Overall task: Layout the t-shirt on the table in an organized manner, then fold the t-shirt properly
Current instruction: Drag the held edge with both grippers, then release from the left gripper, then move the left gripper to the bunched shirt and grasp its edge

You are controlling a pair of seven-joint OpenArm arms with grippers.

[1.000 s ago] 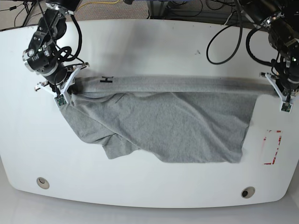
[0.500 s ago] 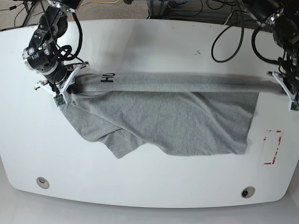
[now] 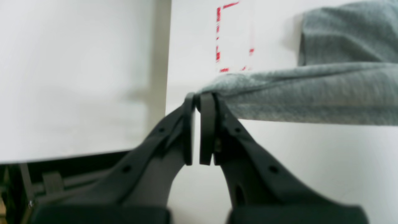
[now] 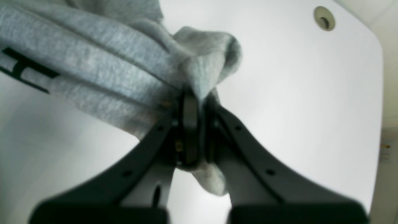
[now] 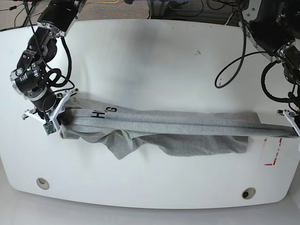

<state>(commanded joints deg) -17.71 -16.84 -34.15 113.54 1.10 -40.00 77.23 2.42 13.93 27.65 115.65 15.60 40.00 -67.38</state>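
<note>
The heather-grey t-shirt (image 5: 178,126) is stretched in a long band across the white table (image 5: 164,56), its lower part sagging onto the tabletop. Black letters (image 5: 103,112) show near its left end. My right gripper (image 5: 55,121) is shut on that left end; in the right wrist view the fingers (image 4: 191,112) pinch bunched t-shirt fabric (image 4: 93,71). My left gripper (image 5: 291,125) is shut on the right end, close to the table's right edge. In the left wrist view the gripper (image 3: 196,102) clamps a thin corner of the t-shirt (image 3: 311,93).
A red-and-white tape mark (image 5: 274,152) lies just in front of the left gripper, also seen as tape (image 3: 233,37). Two grommet holes (image 5: 42,183) (image 5: 248,192) sit near the front edge. Black cables (image 5: 229,70) loop over the back right.
Both grippers have moved toward the table's front edge, carrying the shirt's top edge with them. The shirt has been drawn into a narrower, tauter band, and more lettering shows.
</note>
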